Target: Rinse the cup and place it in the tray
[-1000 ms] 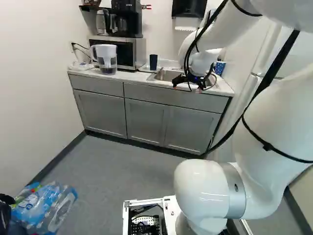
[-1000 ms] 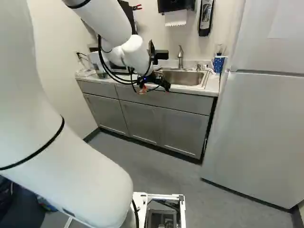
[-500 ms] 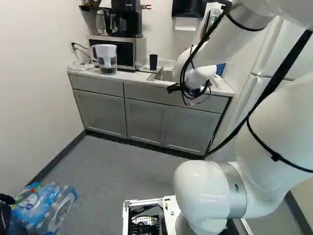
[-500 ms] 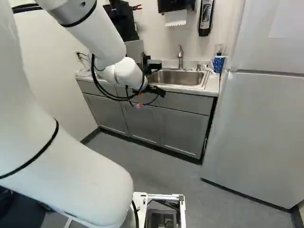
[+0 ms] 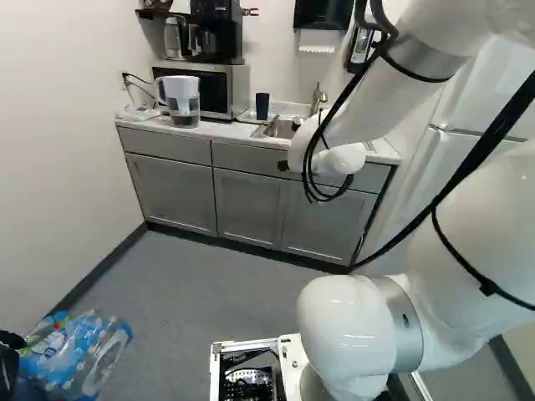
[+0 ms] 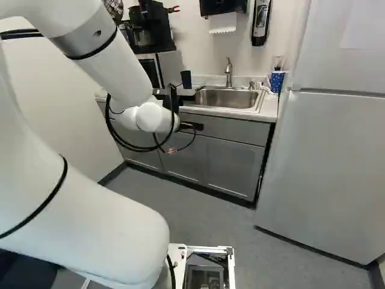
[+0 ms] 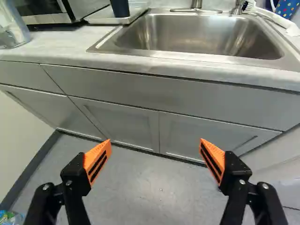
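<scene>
Jaws stand wide apart on the gripper (image 6: 192,126), orange pads (image 7: 97,158) facing each other. Beyond them, gray cabinets (image 5: 251,205) support the countertop (image 7: 61,44), with the sink (image 7: 197,33) set into it. The dark cup (image 5: 262,106) stands on the white tray (image 7: 110,20), between the sink and the microwave (image 5: 219,88). The faucet (image 6: 228,75) rises behind the basin. Above, the paper towel dispenser (image 6: 218,7) is mounted on the wall.

Open air above sink (image 7: 187,57); faucet (image 6: 228,72) rises behind. Cabinet fronts (image 7: 117,123) block way below. Microwave (image 5: 219,88) flanks tray (image 7: 108,21).
</scene>
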Controlling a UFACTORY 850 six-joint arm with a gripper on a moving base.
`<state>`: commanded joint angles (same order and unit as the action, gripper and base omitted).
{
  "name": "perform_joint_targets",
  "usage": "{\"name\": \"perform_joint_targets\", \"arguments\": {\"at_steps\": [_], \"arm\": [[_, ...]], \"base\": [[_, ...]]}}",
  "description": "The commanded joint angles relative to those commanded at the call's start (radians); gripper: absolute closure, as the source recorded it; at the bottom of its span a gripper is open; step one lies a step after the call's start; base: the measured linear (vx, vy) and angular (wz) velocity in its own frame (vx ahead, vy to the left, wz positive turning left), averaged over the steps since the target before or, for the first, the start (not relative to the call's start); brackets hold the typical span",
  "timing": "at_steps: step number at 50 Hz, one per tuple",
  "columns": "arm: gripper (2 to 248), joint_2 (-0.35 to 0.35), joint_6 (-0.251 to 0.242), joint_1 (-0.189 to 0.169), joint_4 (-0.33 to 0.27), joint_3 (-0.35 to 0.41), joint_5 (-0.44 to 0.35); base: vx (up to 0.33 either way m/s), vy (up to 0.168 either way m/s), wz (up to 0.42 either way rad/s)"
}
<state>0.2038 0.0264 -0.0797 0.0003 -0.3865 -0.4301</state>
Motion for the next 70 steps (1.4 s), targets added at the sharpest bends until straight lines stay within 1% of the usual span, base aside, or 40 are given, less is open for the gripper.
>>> {"name": "perform_joint_targets", "arguments": {"at_steps": [15, 36, 53, 70], "arm": [[3, 0.024, -0.008, 0.025, 0.0, 0.095, -0.14], [3, 0.049, -0.017, 0.052, 0.0, 0.195, -0.288], [3, 0.063, -0.022, 0.067, 0.0, 0.251, -0.371], [3, 0.072, -0.025, 0.076, 0.0, 0.286, -0.423]], "base": [[0.0, 0.0, 0.0], [0.0, 0.0, 0.0], [0.0, 0.0, 0.0], [0.0, 0.0, 0.0]]}}
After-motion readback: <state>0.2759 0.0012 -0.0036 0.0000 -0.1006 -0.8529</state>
